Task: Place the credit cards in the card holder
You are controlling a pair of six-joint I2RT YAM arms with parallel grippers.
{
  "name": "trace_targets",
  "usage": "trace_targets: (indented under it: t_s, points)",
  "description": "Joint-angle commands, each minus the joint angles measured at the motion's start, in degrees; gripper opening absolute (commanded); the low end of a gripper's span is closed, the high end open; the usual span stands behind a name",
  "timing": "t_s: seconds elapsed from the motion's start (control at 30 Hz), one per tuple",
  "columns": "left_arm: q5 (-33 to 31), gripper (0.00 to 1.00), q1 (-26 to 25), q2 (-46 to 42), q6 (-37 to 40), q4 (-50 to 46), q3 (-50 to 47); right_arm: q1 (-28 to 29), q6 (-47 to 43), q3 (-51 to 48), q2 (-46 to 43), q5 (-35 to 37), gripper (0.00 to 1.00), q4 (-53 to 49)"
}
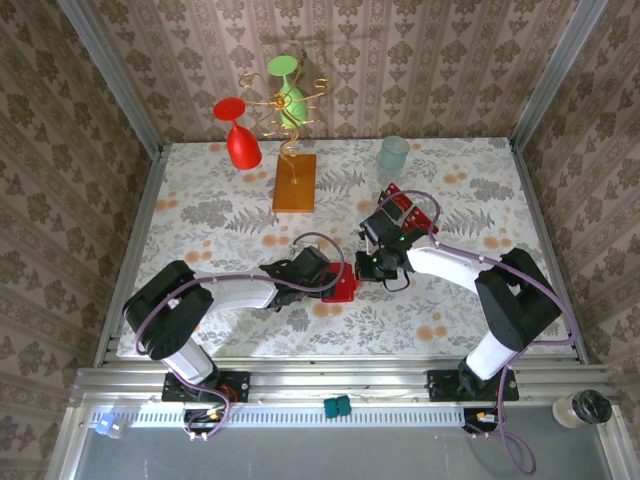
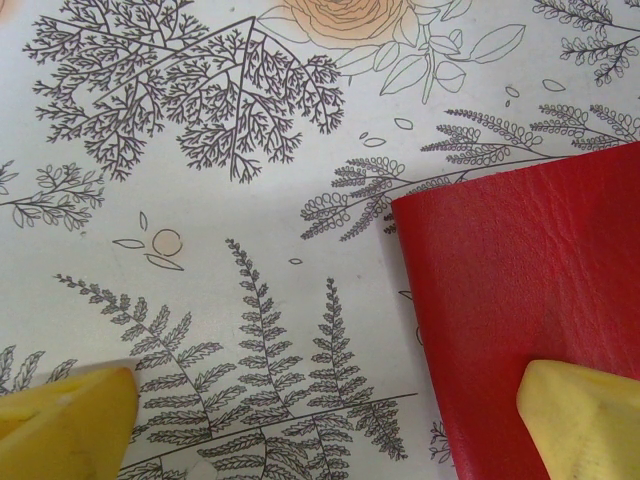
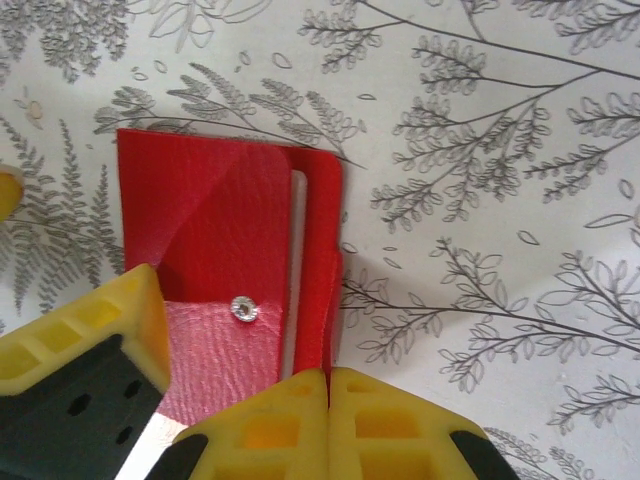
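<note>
The card holder [image 3: 225,215], a red wallet with a snap stud [image 3: 243,310] and a pale inner pocket, lies on the floral cloth at mid-table [image 1: 342,288]. My right gripper [image 3: 328,385] is shut on its right-hand edge, the thin red flap pinched between the yellow fingers. My left gripper [image 2: 325,425] stands wide open over the wallet's other side [image 2: 520,300]; one fingertip [image 2: 585,420] rests on the red leather, the other [image 2: 65,420] over the cloth. The red credit cards [image 1: 404,207] lie behind my right wrist, partly hidden by it.
At the back stand an orange-brown block [image 1: 294,182] bearing gold wire, a red glass [image 1: 238,135], a green glass [image 1: 288,90] and a clear cup [image 1: 393,155]. Patterned walls close in the table on three sides.
</note>
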Motion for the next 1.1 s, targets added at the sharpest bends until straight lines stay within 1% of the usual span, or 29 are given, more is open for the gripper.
trace_targets:
  t_s: [0.0,0.13,0.4,1.07]
  points:
    - [3.9,1.00,-1.4,3.5,-0.8,-0.4,-1.0,0.3,0.7,1.1,0.2,-3.6,0.00,2.1]
    - [3.8,1.00,-1.5,3.5,-0.8,-0.4,-1.0,1.0,1.8,1.9,2.6,-5.4,0.00,3.9]
    - [3.9,1.00,-1.6,3.5,-0.8,-0.4,-0.8,2.2,3.5,3.4,6.5,-6.4,0.00,6.2]
    - [3.9,1.00,-1.6,3.5,-1.0,0.1,-1.2,2.9,4.5,3.1,9.3,-7.0,0.00,7.5]
